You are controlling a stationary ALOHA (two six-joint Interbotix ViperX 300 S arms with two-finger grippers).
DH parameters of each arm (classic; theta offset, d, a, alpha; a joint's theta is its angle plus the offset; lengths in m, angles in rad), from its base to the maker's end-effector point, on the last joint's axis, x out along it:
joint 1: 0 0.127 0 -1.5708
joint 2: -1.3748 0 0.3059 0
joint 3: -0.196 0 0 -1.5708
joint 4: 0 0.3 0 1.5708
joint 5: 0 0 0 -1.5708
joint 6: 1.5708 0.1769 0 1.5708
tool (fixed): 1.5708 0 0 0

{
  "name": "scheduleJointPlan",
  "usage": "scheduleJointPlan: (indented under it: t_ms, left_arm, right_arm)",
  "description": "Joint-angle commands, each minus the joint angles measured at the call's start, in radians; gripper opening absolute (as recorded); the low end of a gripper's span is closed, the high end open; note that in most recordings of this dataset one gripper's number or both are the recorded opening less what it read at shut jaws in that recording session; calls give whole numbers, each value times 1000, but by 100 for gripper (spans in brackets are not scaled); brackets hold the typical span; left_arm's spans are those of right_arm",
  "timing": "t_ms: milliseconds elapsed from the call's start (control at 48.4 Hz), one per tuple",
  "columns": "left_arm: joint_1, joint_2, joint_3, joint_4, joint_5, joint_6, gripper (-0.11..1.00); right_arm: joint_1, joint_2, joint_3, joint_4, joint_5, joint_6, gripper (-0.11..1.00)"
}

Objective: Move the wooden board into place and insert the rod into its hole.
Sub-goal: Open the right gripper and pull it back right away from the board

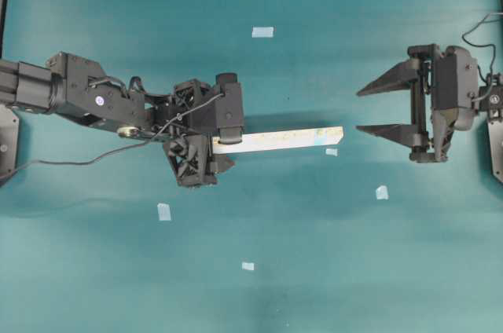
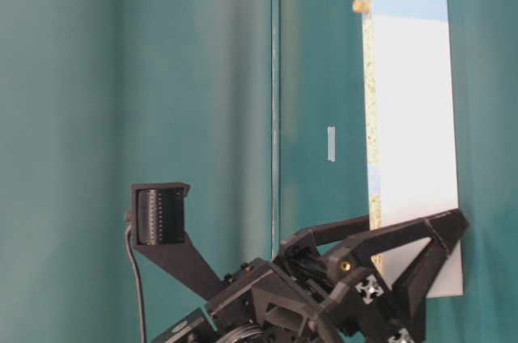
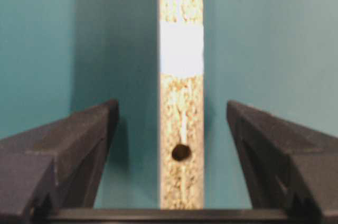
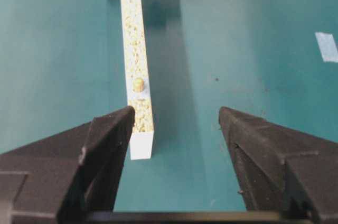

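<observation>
Overhead exterior view: the long, narrow pale wooden board (image 1: pixel 279 140) stood on its thin edge across the middle of the teal table (image 1: pixel 330 270), speckled chipboard edge up. Near its right-hand end the tiny tan rod (image 4: pixel 138 84) sat upright in the edge, apparently seated in its hole. The board looked stiff and light, but tall and thin on edge, so likely to tip at a nudge; the flat faces near an end seemed the safest place to pinch. The left gripper (image 1: pixel 203 138) straddled the board's left end, jaws spread, fingers (image 3: pixel 79 145) clear of the wood on both sides and holding nothing. The right gripper (image 1: pixel 383 108) hung well apart off the board's far end, jaws wide, empty. Small pale-blue tape squares (image 1: pixel 262 32) dotted the table. Bare table lay on all sides, with room to slide either way.
</observation>
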Motion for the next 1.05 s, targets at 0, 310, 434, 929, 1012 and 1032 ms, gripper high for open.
scheduleJointPlan:
  t_ms: [0,310,434,929,1012,1032]
  left_arm:
    - [-2,-60,-8,3,-6,9,80]
    - [-2,-187,41,3,-6,9,80]
    - [-2,-242,72,3,-6,9,79]
    - [-2,-370,186,2,-15,23,79]
    - [-2,-396,209,3,-26,43,79]
    - [-2,-402,215,3,-31,48,79]
  right_arm:
    - [6,-8,-8,0,-5,12,79]
    - [9,-8,-3,0,0,43,79]
    - [9,-11,6,-2,0,43,79]
    - [9,-244,115,0,38,44,79]
    - [9,-314,138,0,77,43,78]
    - [9,-333,144,-2,87,44,78]
